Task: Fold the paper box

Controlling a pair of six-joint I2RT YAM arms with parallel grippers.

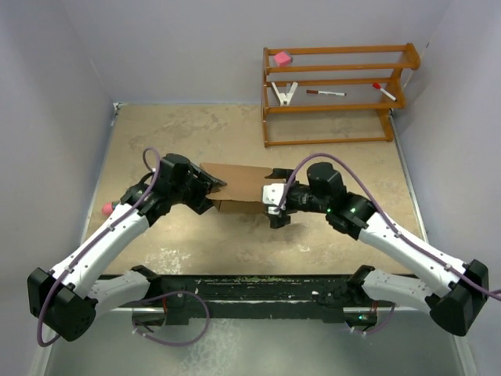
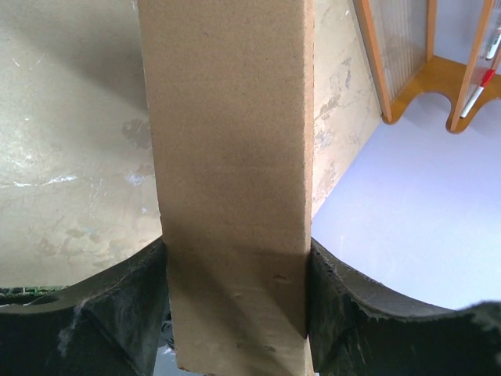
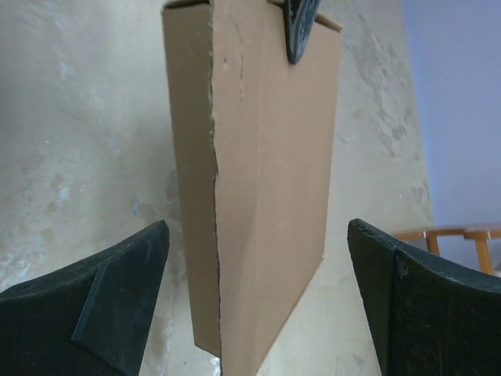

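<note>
Now the paper box [image 1: 239,188] is near the middle of the table [image 1: 172,141], between the two arms. It looks like a flat brown cardboard pack, and its long side goes from left to right. I cannot tell if its underside touches the table.

The left gripper [image 2: 235,313] is at the left end of the box. Its jaws are pressed on the two faces of the cardboard, one on each side, so they hold the box by this end.

The right gripper [image 3: 258,305] is at the right end. Its jaws stand wide apart. The end of the box is in the space between them, but there is a free gap on both sides and neither of them touches the cardboard. In the right wrist view a rough, torn-looking edge runs along the box.

At the far right corner of the table stands an orange wooden rack [image 1: 352,50], well apart from the box. A pink block [image 1: 282,57] lies on its top level.
</note>
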